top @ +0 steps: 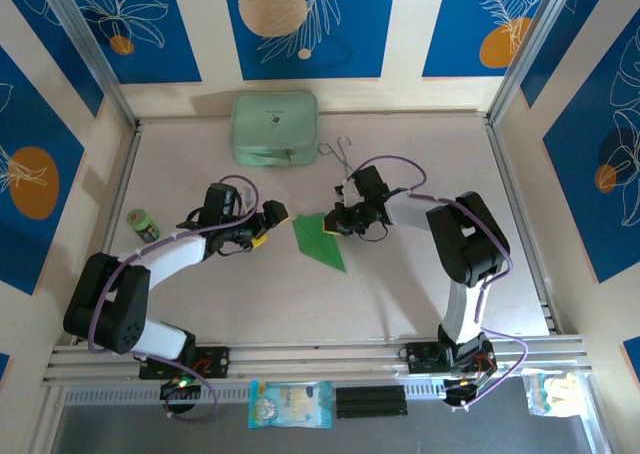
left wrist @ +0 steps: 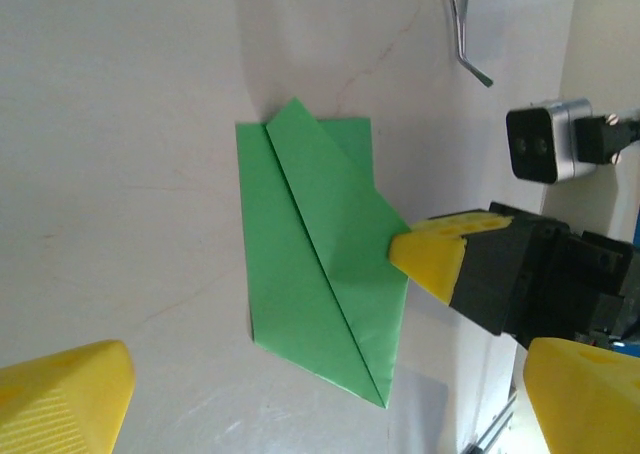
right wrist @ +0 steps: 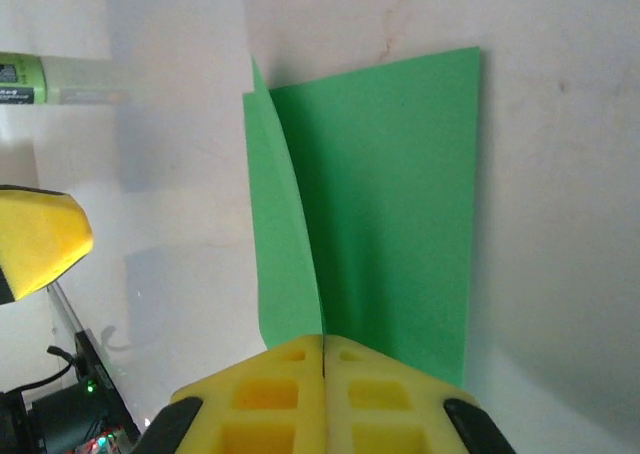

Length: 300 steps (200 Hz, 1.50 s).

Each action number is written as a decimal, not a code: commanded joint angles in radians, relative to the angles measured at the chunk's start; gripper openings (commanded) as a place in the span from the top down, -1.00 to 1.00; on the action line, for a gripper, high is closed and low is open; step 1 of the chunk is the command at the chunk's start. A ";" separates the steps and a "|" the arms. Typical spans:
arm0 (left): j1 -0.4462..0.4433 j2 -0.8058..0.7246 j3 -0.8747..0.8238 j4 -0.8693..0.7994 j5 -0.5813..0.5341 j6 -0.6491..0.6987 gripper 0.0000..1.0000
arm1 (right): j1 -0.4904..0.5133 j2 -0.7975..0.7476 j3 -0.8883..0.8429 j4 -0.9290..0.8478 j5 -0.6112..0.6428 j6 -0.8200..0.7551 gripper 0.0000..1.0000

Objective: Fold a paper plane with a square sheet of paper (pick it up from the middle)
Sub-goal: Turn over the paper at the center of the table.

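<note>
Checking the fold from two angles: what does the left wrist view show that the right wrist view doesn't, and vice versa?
Left wrist: nearly the whole outline of the paper, the tip of the tongs, the right gripper from outside at the paper's edge. Right wrist: a raised flap running into its shut fingers, a green-labelled container. Both: the green paper on the table.

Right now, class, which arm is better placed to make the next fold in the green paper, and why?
Probably the right. The right gripper is shut on the edge of the green paper, at its crease. The left gripper stands open beside the paper, not touching it.
</note>
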 commanded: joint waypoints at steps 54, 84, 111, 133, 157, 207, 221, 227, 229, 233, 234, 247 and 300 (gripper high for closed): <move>-0.074 -0.177 -0.036 0.132 0.075 -0.038 -0.99 | -0.031 -0.214 -0.105 0.278 -0.169 0.267 0.95; -0.117 -0.182 -0.050 0.280 0.083 -0.080 -0.99 | -0.030 -0.264 -0.122 0.383 -0.193 0.445 0.95; -0.142 -0.135 -0.021 0.374 0.105 -0.085 -0.91 | -0.018 -0.294 -0.135 0.461 -0.199 0.541 0.94; -0.156 -0.074 0.023 0.434 0.144 -0.094 -0.72 | -0.018 -0.304 -0.145 0.516 -0.202 0.601 0.94; -0.159 -0.025 0.045 0.481 0.175 -0.104 -0.47 | -0.016 -0.302 -0.156 0.586 -0.218 0.664 0.93; -0.159 0.005 0.041 0.552 0.194 -0.123 -0.12 | -0.020 -0.313 -0.166 0.596 -0.228 0.686 0.92; -0.159 0.010 0.033 0.593 0.200 -0.143 -0.05 | -0.024 -0.317 -0.170 0.592 -0.226 0.687 0.92; -0.159 0.012 0.032 0.607 0.203 -0.152 -0.02 | -0.023 -0.317 -0.172 0.594 -0.226 0.690 0.92; -0.160 0.013 0.030 0.611 0.203 -0.154 -0.02 | -0.023 -0.317 -0.173 0.595 -0.226 0.691 0.92; -0.159 0.013 0.030 0.622 0.204 -0.159 -0.01 | -0.023 -0.317 -0.174 0.598 -0.226 0.693 0.92; -0.159 0.013 0.029 0.623 0.205 -0.160 0.00 | -0.023 -0.317 -0.175 0.598 -0.226 0.693 0.92; -0.159 0.014 0.026 0.637 0.206 -0.168 0.05 | -0.025 -0.318 -0.178 0.603 -0.227 0.696 0.91; -0.159 0.013 0.026 0.618 0.195 -0.168 0.18 | -0.034 -0.319 -0.188 0.608 -0.229 0.699 0.86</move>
